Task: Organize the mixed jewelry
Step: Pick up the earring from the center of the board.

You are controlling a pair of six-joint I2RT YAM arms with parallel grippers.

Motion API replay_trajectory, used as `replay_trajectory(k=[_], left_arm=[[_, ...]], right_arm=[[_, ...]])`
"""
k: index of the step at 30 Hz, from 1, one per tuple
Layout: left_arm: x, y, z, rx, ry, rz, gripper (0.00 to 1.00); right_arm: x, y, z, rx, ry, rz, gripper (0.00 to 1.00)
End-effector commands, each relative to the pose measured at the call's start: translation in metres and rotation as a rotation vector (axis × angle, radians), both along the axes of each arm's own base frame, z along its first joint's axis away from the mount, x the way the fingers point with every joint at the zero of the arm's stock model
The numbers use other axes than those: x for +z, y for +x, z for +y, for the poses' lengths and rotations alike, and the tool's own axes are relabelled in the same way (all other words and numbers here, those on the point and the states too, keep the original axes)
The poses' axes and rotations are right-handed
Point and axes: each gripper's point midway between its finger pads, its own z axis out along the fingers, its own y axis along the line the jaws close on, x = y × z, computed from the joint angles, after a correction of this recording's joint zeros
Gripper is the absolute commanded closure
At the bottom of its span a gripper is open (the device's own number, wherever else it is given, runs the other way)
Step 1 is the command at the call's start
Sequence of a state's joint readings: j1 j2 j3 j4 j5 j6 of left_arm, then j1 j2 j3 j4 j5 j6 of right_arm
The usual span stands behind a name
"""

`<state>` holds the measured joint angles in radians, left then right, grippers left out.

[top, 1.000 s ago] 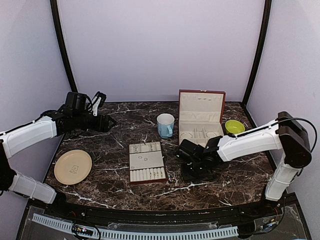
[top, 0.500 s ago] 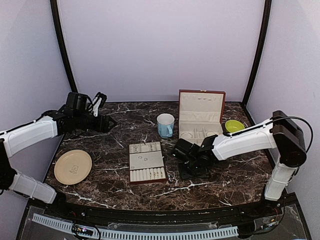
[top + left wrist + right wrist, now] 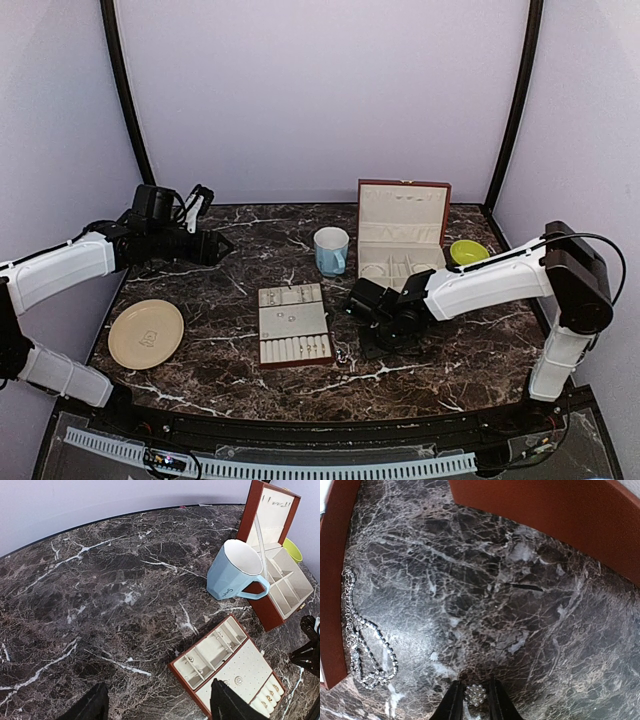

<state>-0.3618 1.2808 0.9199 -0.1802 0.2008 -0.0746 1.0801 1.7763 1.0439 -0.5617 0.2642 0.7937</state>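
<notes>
Between the fingertips of your right gripper (image 3: 474,703) sits a sparkly stud (image 3: 475,695), jaws nearly closed, pinching it; chain (image 3: 364,652) lies left of them (beside the tray (image 3: 330,590) edge). Left gripper (image 3: 157,707): jaws wide, empty.

We see a table (image 3: 225,295) of dark brown marble shot through with white veins, its near edge curving in a black-rimmed arc. Behind it stands a plain back wall (image 3: 320,90) of pale lilac, and side walls of the same tint close in on the left (image 3: 50,120) and right (image 3: 590,100). Two slim black posts, one at the left (image 3: 125,90) and one at the right (image 3: 515,100), rise from the table's rear corners and lean outward toward the top. Along the near edge we find a black rail carrying a white slotted strip (image 3: 270,468). The light is soft and even, with a dull sheen on the stone.
</notes>
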Motion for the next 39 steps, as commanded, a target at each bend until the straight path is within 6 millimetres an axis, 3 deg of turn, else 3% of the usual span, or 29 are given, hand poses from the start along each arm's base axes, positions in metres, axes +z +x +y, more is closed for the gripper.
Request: replay_trajectory(k=[1,8,14,17,18,19,20,21,22,23,24,25,26,27,30,39], left_arm=[[0.006,0.001,0.001,-0.005,0.001,-0.026,0.28],[0.023,-0.002,-0.004,-0.018,-0.055,-0.065,0.28],[0.039,-0.016,-0.024,-0.091,-0.201,-0.099,0.32],[0.052,-0.024,-0.039,-0.142,-0.278,-0.152,0.34],[0.042,-0.032,-0.048,-0.162,-0.299,-0.129,0.34],[0.051,-0.038,-0.062,-0.202,-0.333,-0.173,0.34],[0.041,-0.043,-0.067,-0.206,-0.348,-0.155,0.34],[0.044,-0.048,-0.08,-0.235,-0.371,-0.186,0.35],[0.028,-0.05,-0.084,-0.223,-0.38,-0.157,0.36],[0.033,-0.056,-0.097,-0.254,-0.415,-0.19,0.37],[0.014,-0.059,-0.102,-0.243,-0.422,-0.152,0.37],[0.022,-0.064,-0.113,-0.273,-0.462,-0.192,0.38],[0.005,-0.065,-0.117,-0.257,-0.457,-0.163,0.39],[0.009,-0.073,-0.129,-0.286,-0.479,-0.188,0.41],[-0.013,-0.074,-0.145,-0.257,-0.434,-0.192,0.44],[-0.015,-0.087,-0.187,-0.316,-0.452,-0.224,0.49]], right_arm=[[0.002,0.006,0.008,0.011,0.008,-0.028,0.83],[0.016,0.014,0.015,-0.005,0.071,-0.063,0.84],[0.034,0.027,0.019,-0.042,0.22,-0.082,0.84],[0.043,0.033,0.022,-0.058,0.316,-0.086,0.84],[0.048,0.035,0.024,-0.061,0.351,-0.089,0.84],[0.052,0.038,0.026,-0.066,0.382,-0.093,0.84],[0.057,0.04,0.028,-0.07,0.412,-0.095,0.84],[0.061,0.043,0.03,-0.073,0.439,-0.099,0.84],[0.066,0.044,0.034,-0.072,0.468,-0.101,0.84],[0.073,0.046,0.037,-0.072,0.497,-0.105,0.83],[0.079,0.048,0.041,-0.07,0.526,-0.109,0.84],[0.085,0.049,0.044,-0.068,0.551,-0.112,0.83],[0.092,0.05,0.048,-0.068,0.576,-0.117,0.83],[0.098,0.051,0.051,-0.067,0.597,-0.121,0.83],[0.117,0.053,0.057,-0.069,0.655,-0.138,0.83],[0.16,0.055,0.072,-0.066,0.808,-0.167,0.83]])
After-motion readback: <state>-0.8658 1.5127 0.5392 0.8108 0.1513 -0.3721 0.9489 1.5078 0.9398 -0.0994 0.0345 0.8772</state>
